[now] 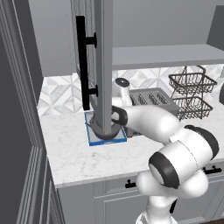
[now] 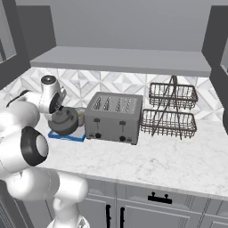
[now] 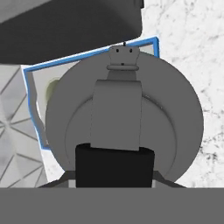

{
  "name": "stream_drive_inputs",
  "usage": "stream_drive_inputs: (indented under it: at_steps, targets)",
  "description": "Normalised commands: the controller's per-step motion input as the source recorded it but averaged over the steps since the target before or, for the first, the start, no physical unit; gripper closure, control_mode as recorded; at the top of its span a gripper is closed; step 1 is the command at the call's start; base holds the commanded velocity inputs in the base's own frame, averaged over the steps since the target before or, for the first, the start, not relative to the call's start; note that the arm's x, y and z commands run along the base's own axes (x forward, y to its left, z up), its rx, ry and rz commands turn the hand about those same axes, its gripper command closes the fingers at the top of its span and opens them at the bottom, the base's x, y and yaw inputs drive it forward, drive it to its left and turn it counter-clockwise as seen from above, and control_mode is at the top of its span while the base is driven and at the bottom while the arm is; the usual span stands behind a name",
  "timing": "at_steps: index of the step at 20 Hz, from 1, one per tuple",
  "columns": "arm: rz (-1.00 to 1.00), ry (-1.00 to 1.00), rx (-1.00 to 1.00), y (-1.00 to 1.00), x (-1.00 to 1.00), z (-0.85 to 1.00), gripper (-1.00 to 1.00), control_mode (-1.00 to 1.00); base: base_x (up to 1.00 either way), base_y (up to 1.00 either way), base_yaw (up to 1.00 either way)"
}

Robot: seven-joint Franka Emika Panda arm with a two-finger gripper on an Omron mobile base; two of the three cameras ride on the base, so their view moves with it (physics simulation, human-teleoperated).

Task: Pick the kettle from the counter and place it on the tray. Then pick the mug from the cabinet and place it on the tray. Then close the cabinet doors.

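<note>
The dark grey kettle (image 2: 64, 122) hangs just above the blue-rimmed tray (image 2: 67, 136) at the back left of the white marble counter (image 2: 169, 160). My gripper (image 2: 58, 109) comes down from above and is shut on the kettle's arched black handle. In the hand view the kettle (image 3: 175, 113) sits close below, with the tray (image 3: 41, 87) showing behind it. In the left base view an open grey cabinet door (image 1: 103, 65) with a black bar handle (image 1: 81, 61) hides most of the kettle (image 1: 107, 131) and my hand. The cabinet shelf (image 2: 120, 60) runs above.
A grey four-slot toaster (image 2: 113, 116) stands right beside the tray. A two-tier wire basket rack (image 2: 171, 109) is further right. A small pale greenish thing (image 2: 80, 114) peeks out between kettle and toaster. Grey drawers with black pulls (image 2: 159, 198) run under the counter.
</note>
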Motion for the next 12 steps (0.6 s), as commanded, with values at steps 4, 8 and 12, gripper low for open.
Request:
stream_drive_inputs:
  at_steps: [4, 8, 12]
  targets:
    - [0.01, -0.03, 0.0, 0.04, 0.28, -0.12, 1.0, -1.0, 0.0, 0.0, 0.0]
    - [0.02, 0.0, 0.0, 0.06, 0.24, -0.2, 1.0, -1.0, 0.0, 0.0, 0.0]
    - [0.03, 0.0, 0.0, 0.08, 0.24, -0.24, 1.0, -1.0, 0.0, 0.0, 0.0]
